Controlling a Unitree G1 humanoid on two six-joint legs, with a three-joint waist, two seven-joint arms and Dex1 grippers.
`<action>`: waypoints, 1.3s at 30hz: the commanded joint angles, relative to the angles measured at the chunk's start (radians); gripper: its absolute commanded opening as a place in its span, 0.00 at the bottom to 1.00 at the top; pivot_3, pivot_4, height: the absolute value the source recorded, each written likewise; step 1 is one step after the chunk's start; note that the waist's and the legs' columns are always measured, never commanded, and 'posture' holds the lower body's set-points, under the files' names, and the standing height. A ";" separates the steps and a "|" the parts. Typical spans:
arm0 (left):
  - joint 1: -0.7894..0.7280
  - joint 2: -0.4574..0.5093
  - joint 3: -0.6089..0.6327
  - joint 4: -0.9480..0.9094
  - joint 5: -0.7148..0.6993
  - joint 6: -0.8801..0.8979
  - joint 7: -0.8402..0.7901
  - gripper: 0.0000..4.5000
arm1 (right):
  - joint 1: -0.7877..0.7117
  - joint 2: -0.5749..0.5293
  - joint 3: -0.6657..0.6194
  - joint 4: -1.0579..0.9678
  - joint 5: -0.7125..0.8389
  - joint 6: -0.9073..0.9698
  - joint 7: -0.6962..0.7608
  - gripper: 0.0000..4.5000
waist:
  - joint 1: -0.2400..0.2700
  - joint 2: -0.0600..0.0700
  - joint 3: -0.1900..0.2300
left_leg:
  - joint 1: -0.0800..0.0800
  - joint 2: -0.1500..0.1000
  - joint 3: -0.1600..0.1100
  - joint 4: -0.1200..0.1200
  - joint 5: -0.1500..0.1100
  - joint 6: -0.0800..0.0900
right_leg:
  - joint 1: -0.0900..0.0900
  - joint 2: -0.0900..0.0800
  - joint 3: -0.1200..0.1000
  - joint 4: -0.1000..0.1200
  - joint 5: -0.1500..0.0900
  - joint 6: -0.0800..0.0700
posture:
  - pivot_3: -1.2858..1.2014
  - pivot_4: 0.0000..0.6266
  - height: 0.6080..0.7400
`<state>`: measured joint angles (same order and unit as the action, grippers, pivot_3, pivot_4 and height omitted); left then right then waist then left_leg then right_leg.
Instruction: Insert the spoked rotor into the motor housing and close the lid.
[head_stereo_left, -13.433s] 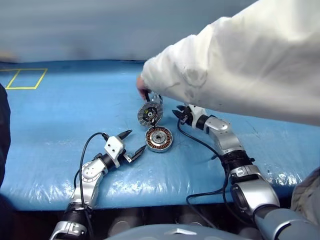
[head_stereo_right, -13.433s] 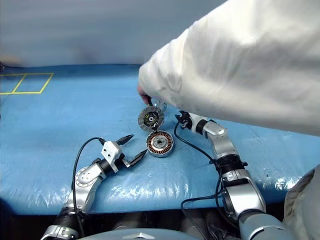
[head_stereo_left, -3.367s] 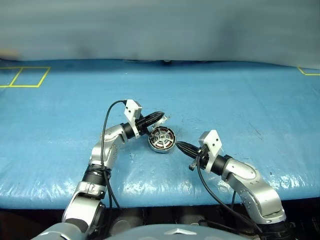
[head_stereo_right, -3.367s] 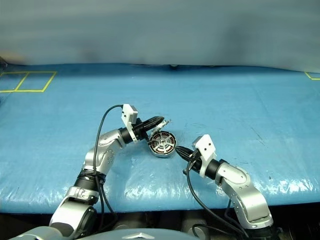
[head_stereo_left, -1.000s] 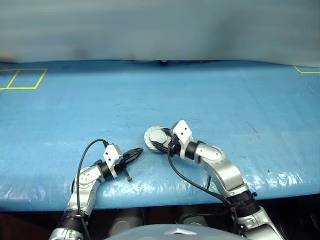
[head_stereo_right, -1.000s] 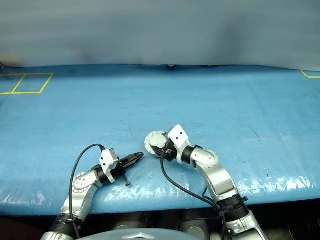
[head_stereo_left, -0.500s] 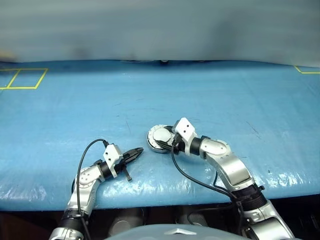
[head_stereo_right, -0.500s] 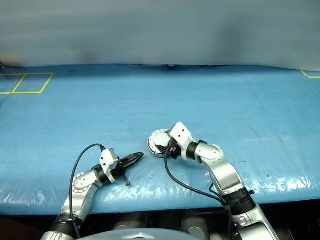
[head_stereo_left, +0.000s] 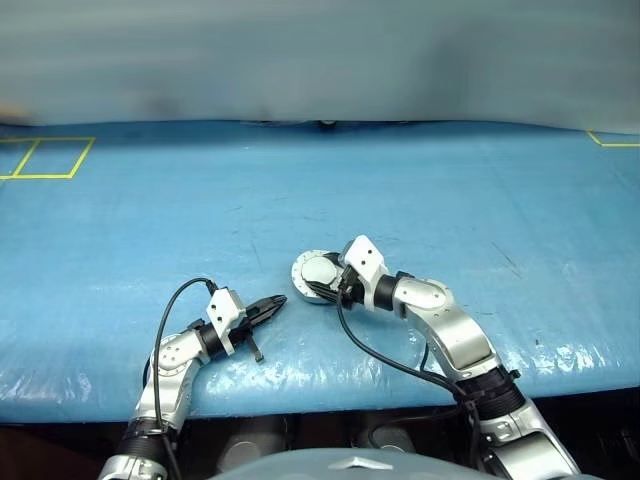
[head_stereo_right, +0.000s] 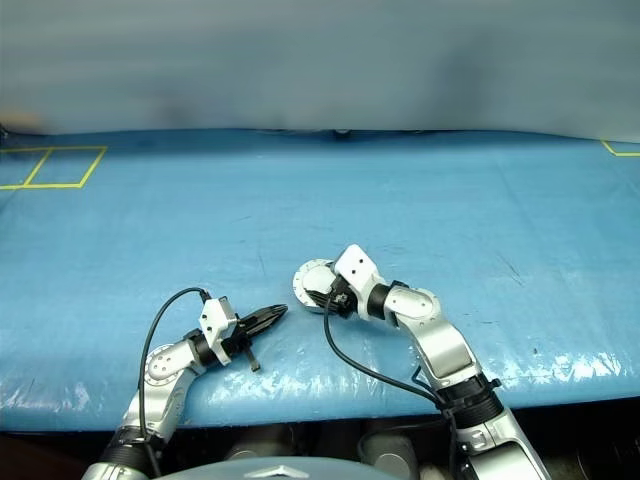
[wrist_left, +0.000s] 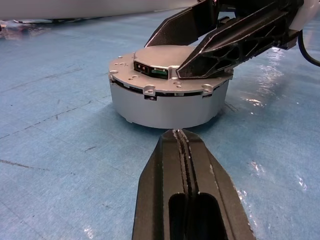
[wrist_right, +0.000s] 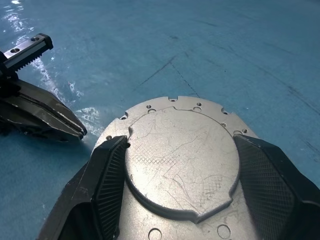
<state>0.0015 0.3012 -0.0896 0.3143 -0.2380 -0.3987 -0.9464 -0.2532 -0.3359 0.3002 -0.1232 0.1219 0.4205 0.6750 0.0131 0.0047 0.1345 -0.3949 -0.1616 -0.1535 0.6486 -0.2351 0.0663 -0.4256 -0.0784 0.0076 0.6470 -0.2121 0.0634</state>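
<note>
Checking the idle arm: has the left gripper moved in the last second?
No. The left gripper sits shut at the same spot near the blue table front edge.

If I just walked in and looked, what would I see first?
A round grey metal motor housing with its flat matte lid shut sits in the middle of the shiny blue table cover. The right gripper has its two black fingers spread over the top. The left gripper, shut, points at it from nearby without touching.

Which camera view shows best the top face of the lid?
The right wrist view: the lid appears large, seen from above. The left wrist view shows it side-on; the eye views show it small beside the right pincer.
</note>
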 joint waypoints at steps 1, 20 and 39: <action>-0.002 -0.002 -0.005 -0.003 -0.001 -0.009 0.002 0.00 | -0.008 -0.016 0.011 0.011 -0.024 -0.004 0.003 0.67 | 0.000 0.000 0.000 | 0.000 0.000 0.000 0.000 0.000 0.000 | 0.000 0.000 0.000 0.000 0.000 0.000 | 0.52 0.24 1.00; -0.006 -0.023 0.017 -0.015 -0.021 0.002 0.039 0.00 | -0.018 0.004 0.045 0.109 -0.042 0.076 0.009 0.67 | 0.000 0.000 -0.002 | 0.002 0.003 0.001 0.000 -0.001 0.001 | 0.001 0.002 0.000 0.000 0.002 -0.004 | 0.52 0.24 1.00; -0.020 -0.026 0.019 -0.005 -0.015 -0.006 0.077 0.00 | -0.048 0.028 0.109 0.090 -0.081 0.188 -0.026 0.67 | -0.001 0.000 -0.003 | 0.018 0.014 0.007 -0.003 -0.002 -0.003 | 0.014 0.010 0.000 -0.002 0.001 -0.005 | 0.52 0.24 1.00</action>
<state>-0.0096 0.2772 -0.0779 0.3191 -0.2466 -0.3947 -0.8729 -0.3300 -0.3048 0.3611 -0.0857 0.0678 0.5385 0.6541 0.0121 0.0047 0.1312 -0.3774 -0.1469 -0.1470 0.6454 -0.2371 0.0634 -0.4119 -0.0678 0.0081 0.6446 -0.2107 0.0581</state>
